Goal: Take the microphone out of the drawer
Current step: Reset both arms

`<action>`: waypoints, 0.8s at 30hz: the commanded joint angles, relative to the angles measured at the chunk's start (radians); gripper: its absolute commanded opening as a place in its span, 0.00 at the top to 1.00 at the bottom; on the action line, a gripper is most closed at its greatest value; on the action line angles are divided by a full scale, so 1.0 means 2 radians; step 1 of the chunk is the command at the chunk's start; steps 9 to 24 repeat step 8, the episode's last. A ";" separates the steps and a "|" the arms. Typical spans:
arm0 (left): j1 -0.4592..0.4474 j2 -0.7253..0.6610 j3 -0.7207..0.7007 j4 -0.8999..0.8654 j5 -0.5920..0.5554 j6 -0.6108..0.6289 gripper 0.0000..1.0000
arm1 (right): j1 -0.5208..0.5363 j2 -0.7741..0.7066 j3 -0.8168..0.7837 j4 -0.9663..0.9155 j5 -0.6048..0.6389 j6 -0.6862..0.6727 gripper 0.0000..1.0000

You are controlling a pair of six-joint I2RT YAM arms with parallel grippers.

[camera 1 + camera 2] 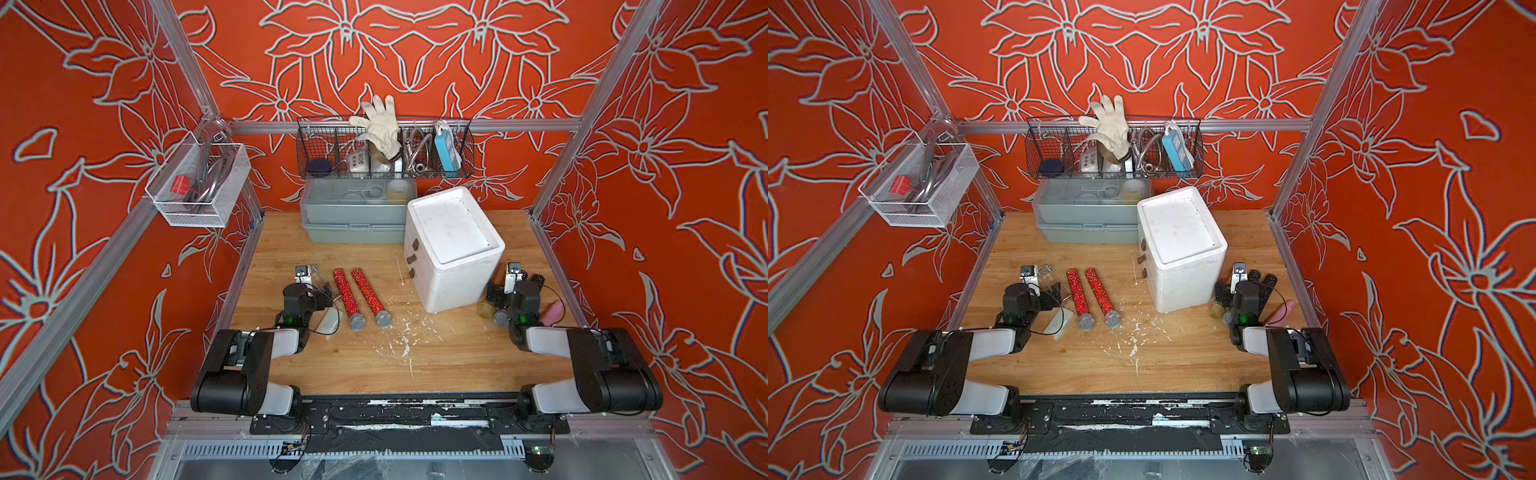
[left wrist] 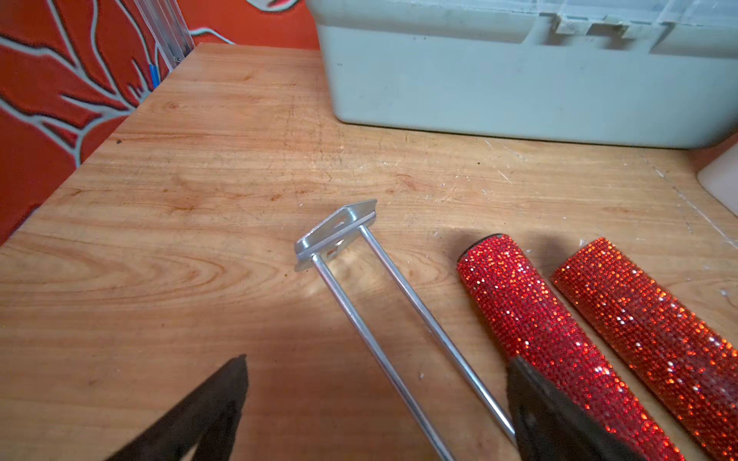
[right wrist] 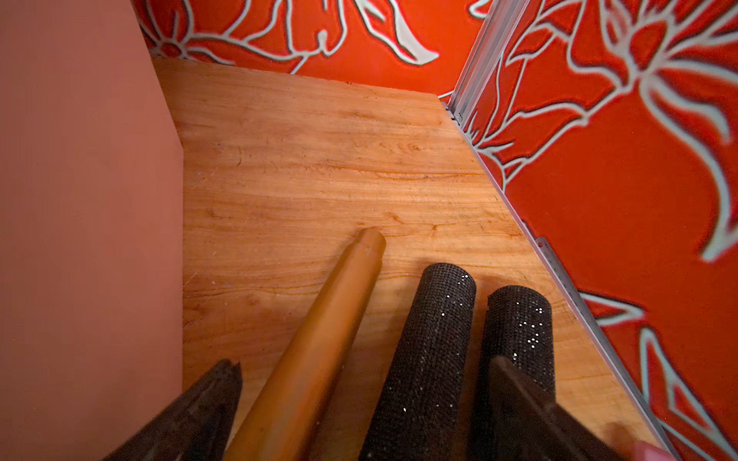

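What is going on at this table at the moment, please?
Both arms sit low. The left gripper and the right gripper are open and hold nothing. The white drawer unit stands with its drawers looking shut. Two red glitter microphones lie side by side on the table beside the left gripper. Two black microphones and an orange handle lie under the right gripper.

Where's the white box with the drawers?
In both top views, the white drawer box stands toward the robot's right, right of the red sparkly microphones, by the grey toolbox.
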 commanded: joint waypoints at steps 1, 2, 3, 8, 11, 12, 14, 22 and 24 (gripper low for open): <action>0.002 -0.003 0.002 0.010 0.005 0.007 0.00 | -0.001 -0.003 0.011 -0.012 -0.010 0.009 0.00; 0.002 -0.003 0.002 0.010 0.005 0.007 0.00 | -0.004 -0.002 0.012 -0.011 -0.014 0.010 0.00; 0.001 -0.003 0.002 0.010 0.005 0.007 0.00 | -0.004 -0.001 0.012 -0.011 -0.015 0.009 0.00; 0.002 -0.003 0.003 0.010 0.005 0.008 0.00 | -0.005 -0.002 0.011 -0.011 -0.016 0.009 0.00; 0.002 -0.003 0.003 0.010 0.005 0.008 0.00 | -0.005 -0.002 0.011 -0.011 -0.016 0.009 0.00; 0.002 -0.003 0.003 0.010 0.005 0.008 0.00 | -0.005 -0.002 0.011 -0.011 -0.016 0.009 0.00; 0.002 -0.003 0.003 0.010 0.005 0.008 0.00 | -0.005 -0.002 0.011 -0.011 -0.016 0.009 0.00; 0.002 -0.003 0.003 0.010 0.005 0.008 0.00 | -0.005 -0.002 0.011 -0.011 -0.016 0.009 0.00; 0.002 -0.003 0.003 0.010 0.005 0.008 0.00 | -0.005 -0.002 0.011 -0.011 -0.016 0.009 0.00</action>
